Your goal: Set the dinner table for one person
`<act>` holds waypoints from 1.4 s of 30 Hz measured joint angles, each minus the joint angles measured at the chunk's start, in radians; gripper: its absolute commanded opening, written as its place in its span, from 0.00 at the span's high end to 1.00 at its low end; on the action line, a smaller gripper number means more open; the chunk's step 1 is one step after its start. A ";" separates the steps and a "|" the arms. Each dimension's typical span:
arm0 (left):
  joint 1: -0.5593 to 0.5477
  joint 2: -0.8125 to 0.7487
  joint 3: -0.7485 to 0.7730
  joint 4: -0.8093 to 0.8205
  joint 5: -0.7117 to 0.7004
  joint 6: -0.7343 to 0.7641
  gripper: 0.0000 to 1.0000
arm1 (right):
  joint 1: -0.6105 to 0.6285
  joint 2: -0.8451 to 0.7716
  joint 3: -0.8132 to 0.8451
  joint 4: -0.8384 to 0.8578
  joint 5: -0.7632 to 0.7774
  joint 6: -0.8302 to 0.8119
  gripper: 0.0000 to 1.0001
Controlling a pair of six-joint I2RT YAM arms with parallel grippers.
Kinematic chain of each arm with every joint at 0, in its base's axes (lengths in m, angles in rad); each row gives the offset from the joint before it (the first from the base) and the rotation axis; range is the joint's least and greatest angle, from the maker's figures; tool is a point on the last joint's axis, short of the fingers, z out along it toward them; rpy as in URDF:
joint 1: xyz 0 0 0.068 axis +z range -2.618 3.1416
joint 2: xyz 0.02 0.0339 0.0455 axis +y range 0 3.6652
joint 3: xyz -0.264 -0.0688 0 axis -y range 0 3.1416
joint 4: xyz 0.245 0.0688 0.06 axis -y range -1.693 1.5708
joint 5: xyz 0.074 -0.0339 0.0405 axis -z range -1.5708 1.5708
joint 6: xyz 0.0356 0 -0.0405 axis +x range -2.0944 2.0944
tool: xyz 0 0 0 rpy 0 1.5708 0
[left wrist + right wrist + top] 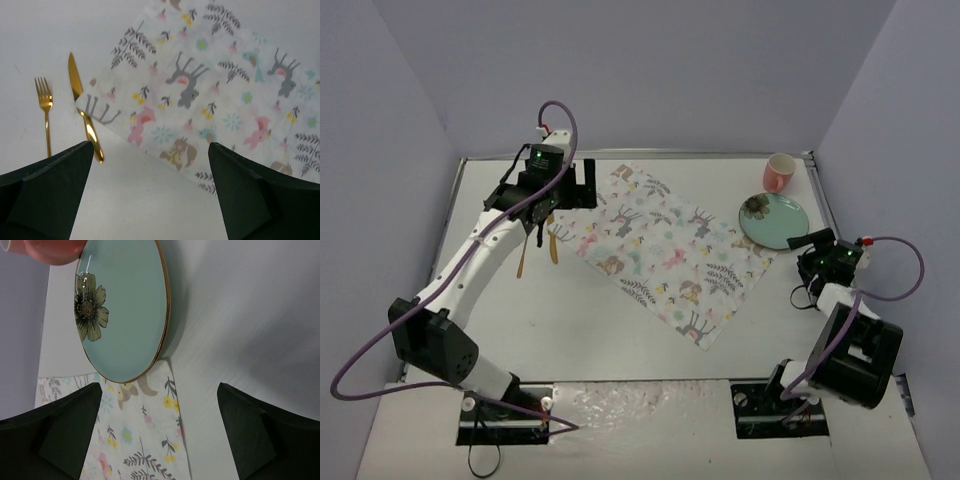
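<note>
The white dinner table [600, 330] carries a floral placemat [665, 250] lying diagonally in its middle. A teal plate [775, 218] with a flower print rests on the placemat's far right corner, and a pink cup [778, 172] stands behind it. A gold fork [522, 255] and gold knife [553, 243] lie left of the placemat. In the left wrist view the placemat corner [95, 102] overlaps the knife [91, 135], beside the fork [46, 107]. My left gripper [582, 186] is open and empty over the placemat's far left edge. My right gripper [817, 243] is open and empty just right of the plate [122, 305].
Grey walls close in the table at the back and both sides. The cup [50, 250] sits near the back right corner. Both arm bases are bolted at the near edge.
</note>
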 measured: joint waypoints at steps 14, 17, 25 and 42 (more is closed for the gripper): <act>0.100 -0.387 -0.360 -0.057 -0.050 0.080 0.03 | -0.011 0.311 0.087 0.267 -0.059 0.088 0.09; 0.107 -0.414 -0.387 -0.041 -0.061 0.081 0.03 | -0.011 0.350 0.100 0.320 -0.071 0.096 0.13; 0.108 -0.403 -0.427 -0.017 -0.088 0.095 0.03 | -0.011 0.470 0.156 0.447 -0.106 0.121 0.20; 0.126 -0.395 -0.431 -0.009 -0.082 0.098 0.03 | -0.018 0.546 0.185 0.421 -0.082 0.117 1.00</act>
